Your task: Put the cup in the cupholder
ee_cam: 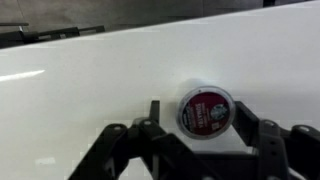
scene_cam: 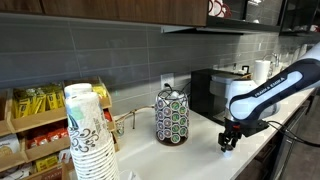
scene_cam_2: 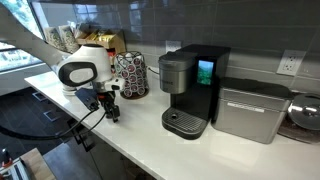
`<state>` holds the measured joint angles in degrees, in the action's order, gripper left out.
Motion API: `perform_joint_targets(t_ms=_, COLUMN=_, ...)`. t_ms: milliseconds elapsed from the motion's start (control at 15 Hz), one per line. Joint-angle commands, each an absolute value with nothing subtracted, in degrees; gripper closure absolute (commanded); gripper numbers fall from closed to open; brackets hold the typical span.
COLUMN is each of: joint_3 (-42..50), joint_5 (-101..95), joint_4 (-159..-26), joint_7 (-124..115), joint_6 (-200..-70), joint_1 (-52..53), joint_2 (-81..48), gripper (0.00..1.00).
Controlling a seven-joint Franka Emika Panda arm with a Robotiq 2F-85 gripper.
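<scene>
Hand [ee_cam: 198, 108]: fingers apart, straddling cup [ee_cam: 206, 110], gap at one finger | cup: lid up on white desk [ee_cam: 90, 70] | cupholder [scene_cam: 172, 116]: upright, near hand

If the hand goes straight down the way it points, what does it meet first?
Likely the pod between the hand's fingers, or the counter beside it; depth is unclear.

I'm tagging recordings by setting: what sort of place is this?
Probably an office break-room or kitchenette coffee counter: a coffee machine, a pod rack and stacked paper cups on a white countertop.
</scene>
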<state>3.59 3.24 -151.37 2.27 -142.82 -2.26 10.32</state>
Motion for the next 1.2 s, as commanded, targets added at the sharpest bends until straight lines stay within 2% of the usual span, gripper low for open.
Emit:
perform_joint_targets(t_ms=0, joint_3=3.3, joint_5=2.5, joint_4=-151.1, joint_7=1.3, joint_6=-143.5, joint_1=-2.6, joint_2=9.9, gripper=0.29)
perform_joint_targets(t_ms=600, joint_3=3.4, joint_5=2.5, joint_4=-150.6, joint_7=1.2, joint_6=-142.4, joint_1=-2.7, joint_2=10.3, gripper=0.40)
perform_joint_targets(t_ms=867, joint_3=3.6, joint_5=2.7, joint_4=-150.8, joint_7=1.5, joint_6=-141.9, joint_1=-3.0, joint_2=10.6, gripper=0.38)
perform_joint_targets(t_ms=1133, joint_3=3.9, joint_5=2.7, joint_4=-151.1, joint_7=1.7, joint_6=-141.5, joint_1=-3.3, joint_2=11.0, gripper=0.32)
